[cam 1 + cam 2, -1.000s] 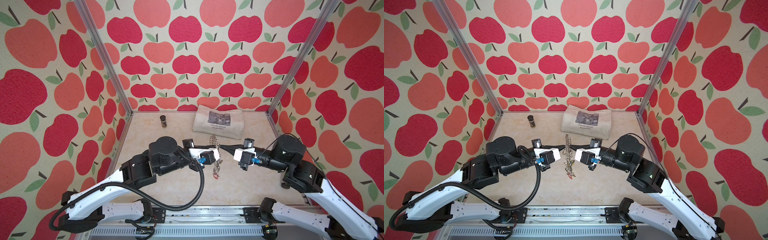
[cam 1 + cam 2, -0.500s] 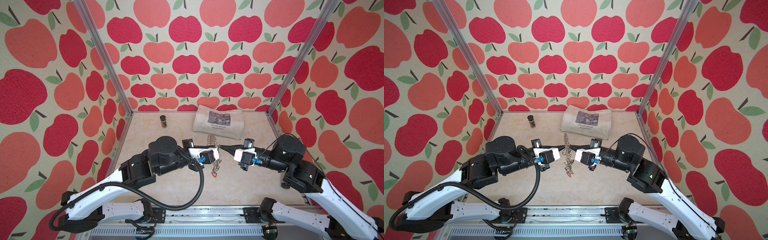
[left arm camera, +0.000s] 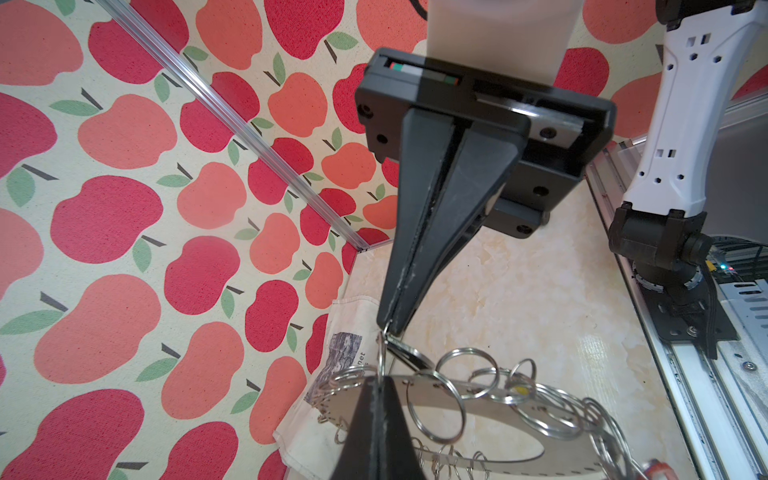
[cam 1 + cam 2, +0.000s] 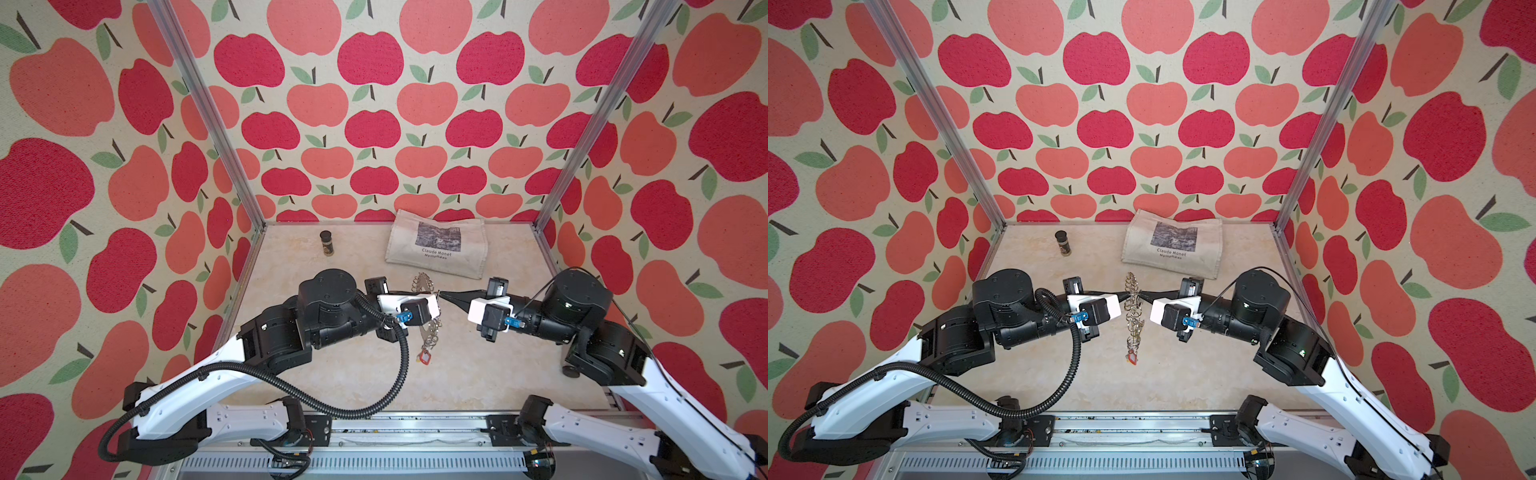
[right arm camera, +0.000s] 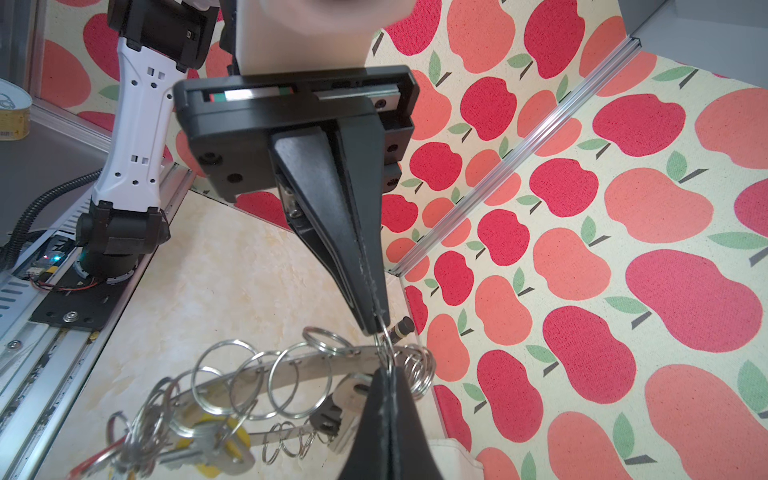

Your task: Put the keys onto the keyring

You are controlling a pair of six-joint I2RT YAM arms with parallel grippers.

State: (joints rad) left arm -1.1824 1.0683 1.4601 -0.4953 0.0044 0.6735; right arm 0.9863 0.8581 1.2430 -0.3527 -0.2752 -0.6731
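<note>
**A:** Where's the keyring [image 4: 427, 334]?

**B:** Held in the air over the centre of the table [image 4: 498, 374], on edge, so both top views catch only its thin side. A red tag [image 4: 424, 356] dangles at its 6 o'clock end. The cloth bag [image 4: 436, 249] lies at 12 o'clock and a small jar [image 4: 326, 243] near 11.

**A:** And the grippers?

**B:** The left gripper [image 4: 1125, 294] comes in from 9 o'clock, the right gripper [image 4: 1142, 296] from 3. Both are clamped tight, tip to tip, pinching what looks like the same wire ring [image 3: 380, 357] on the rim.

**A:** The key?

**B:** In the right wrist view a silver key [image 5: 353, 390] with a black tag hangs just beside that pinch, half behind the fingers. Whether it's threaded on, I can't tell.

**A:** How would it all handle?

**B:** I'd judge the disc stiff, smooth and slippery, with loose rings that swing. Hold its flat rim between rings. The wire ring is thin and springy, easy to lose. The key is light, so take it by the tag and leave its hole free.

**A:** Anything else unclear?

**B:** No, the disc's bottom edge hangs clear of the table.
</note>
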